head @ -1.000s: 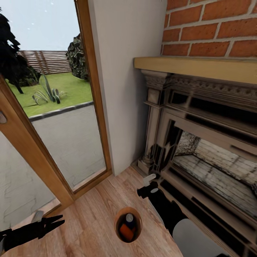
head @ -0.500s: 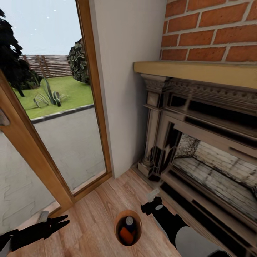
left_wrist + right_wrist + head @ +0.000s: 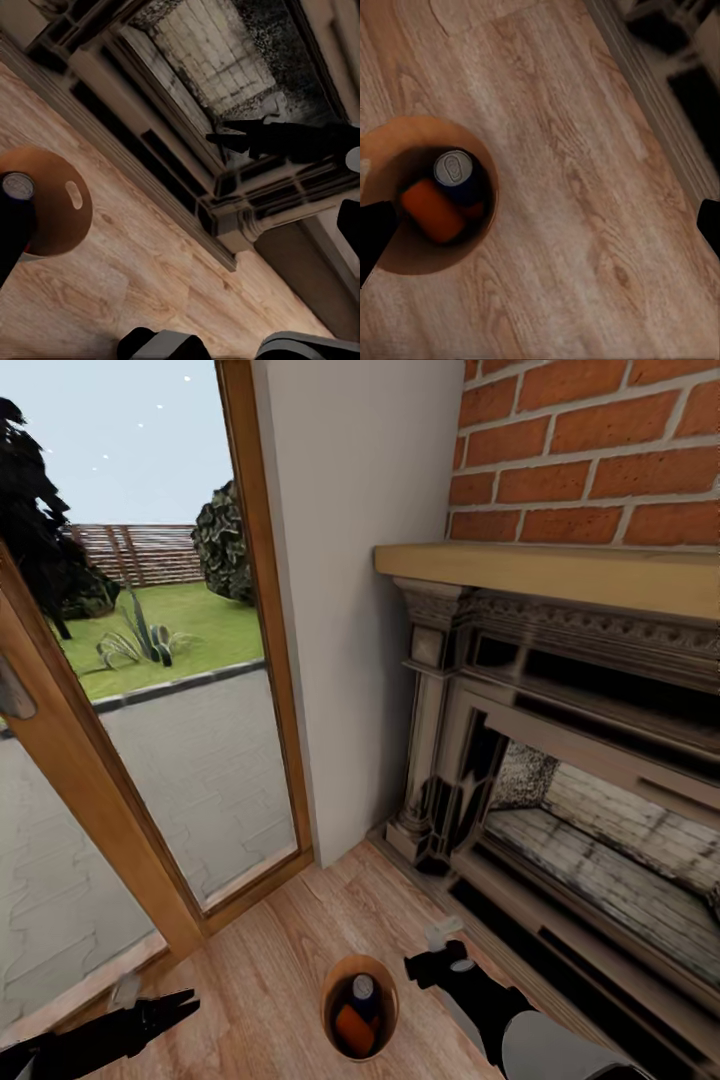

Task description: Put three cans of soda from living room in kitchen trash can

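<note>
Since a second ago the right gripper point(image 3: 437, 952) has drawn back from the fireplace point(image 3: 560, 780) toward the robot, and the left gripper point(image 3: 175, 1007) has edged inward along the floor point(image 3: 260, 950); the whole head view has also tilted slightly, so the mantel point(image 3: 540, 570) sits lower in it. Both arms hang low over the wood floor with the bin point(image 3: 359, 1006) between them, standing upright on the boards close to the hearth edge.

Inside the bin, the blue can point(image 3: 455, 174) stands with its silvery top up, and an orange can point(image 3: 430, 210) lies beside it, touching it; a sliver of a second orange shape shows under the blue one, too hidden to be sure of. From the left wrist the bin point(image 3: 52, 201) appears copper-brown with the blue can point(image 3: 16, 187) at its rim.

Right fingers point(image 3: 373, 234) stand far apart at the frame edges, holding nothing. Left jaws look spread and empty too, tips parted. Beyond the glass door point(image 3: 150, 690) lie paving and lawn.
</note>
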Tool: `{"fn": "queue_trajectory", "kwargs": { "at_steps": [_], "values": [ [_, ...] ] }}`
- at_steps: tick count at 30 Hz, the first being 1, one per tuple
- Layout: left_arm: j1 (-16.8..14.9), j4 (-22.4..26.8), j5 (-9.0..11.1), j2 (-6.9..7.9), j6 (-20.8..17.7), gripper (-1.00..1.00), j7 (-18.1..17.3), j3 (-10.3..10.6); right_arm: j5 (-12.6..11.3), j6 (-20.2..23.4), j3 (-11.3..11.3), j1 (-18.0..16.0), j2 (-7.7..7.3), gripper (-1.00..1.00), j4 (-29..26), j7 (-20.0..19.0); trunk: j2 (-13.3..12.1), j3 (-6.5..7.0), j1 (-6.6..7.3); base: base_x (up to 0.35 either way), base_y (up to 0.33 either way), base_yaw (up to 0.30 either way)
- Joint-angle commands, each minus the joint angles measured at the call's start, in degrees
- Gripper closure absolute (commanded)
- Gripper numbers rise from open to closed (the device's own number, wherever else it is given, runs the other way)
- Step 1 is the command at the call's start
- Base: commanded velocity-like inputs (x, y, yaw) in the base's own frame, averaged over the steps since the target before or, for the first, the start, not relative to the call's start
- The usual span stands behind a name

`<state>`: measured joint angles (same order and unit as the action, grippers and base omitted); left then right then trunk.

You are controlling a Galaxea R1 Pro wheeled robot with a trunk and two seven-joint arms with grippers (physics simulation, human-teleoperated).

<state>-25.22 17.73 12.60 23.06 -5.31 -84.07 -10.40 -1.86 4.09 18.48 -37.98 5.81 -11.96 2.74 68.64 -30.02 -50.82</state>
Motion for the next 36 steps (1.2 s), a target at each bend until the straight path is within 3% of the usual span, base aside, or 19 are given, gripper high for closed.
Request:
{"fn": "queue_trajectory", "kwargs": {
  "at_steps": [1,12,16,20,25,28,36],
  "values": [
    [-0.01,-1.42,-0.01,-0.01,1.46,-1.00,-0.01,0.33,-0.87,-1.08,0.01,0.26,-0.37,-1.00,0.15,0.00,0.00,0.10,0.00,0.000,0.000,0.000],
    [0.01,-12.87,-0.13,-0.19,10.14,-1.00,0.14,3.95,-8.82,-4.13,-0.02,1.39,-2.73,-1.00,4.80,0.01,0.00,1.15,0.00,0.000,0.000,0.000],
    [0.08,-14.77,-0.30,-0.20,12.60,-1.00,0.29,5.38,-9.86,-4.20,-0.02,1.43,-3.15,-1.00,6.59,0.05,0.00,1.53,0.00,0.000,0.000,0.000],
    [0.19,-15.47,-2.46,-0.21,13.69,-1.00,1.05,6.33,-10.24,-4.24,-0.02,1.48,-3.94,-1.00,8.98,0.07,0.00,1.92,0.00,0.000,0.000,0.000],
    [0.24,-15.74,-4.86,-0.21,14.08,-1.00,4.65,6.61,-10.42,-4.26,-0.03,1.84,-4.64,-1.00,11.49,0.07,0.00,2.39,0.00,0.000,0.000,0.000],
    [0.25,-15.84,-5.45,-0.21,14.15,-1.00,6.57,6.68,-11.25,-4.26,-0.03,3.34,-4.82,-1.00,12.16,0.08,0.00,2.68,0.00,0.000,0.000,0.000],
    [0.34,-15.88,-5.72,-0.64,14.18,-1.00,7.46,6.71,-13.29,-4.17,-0.03,7.27,-4.95,-1.00,12.53,0.15,0.00,3.44,0.00,0.000,0.000,0.000]
  ]
}}
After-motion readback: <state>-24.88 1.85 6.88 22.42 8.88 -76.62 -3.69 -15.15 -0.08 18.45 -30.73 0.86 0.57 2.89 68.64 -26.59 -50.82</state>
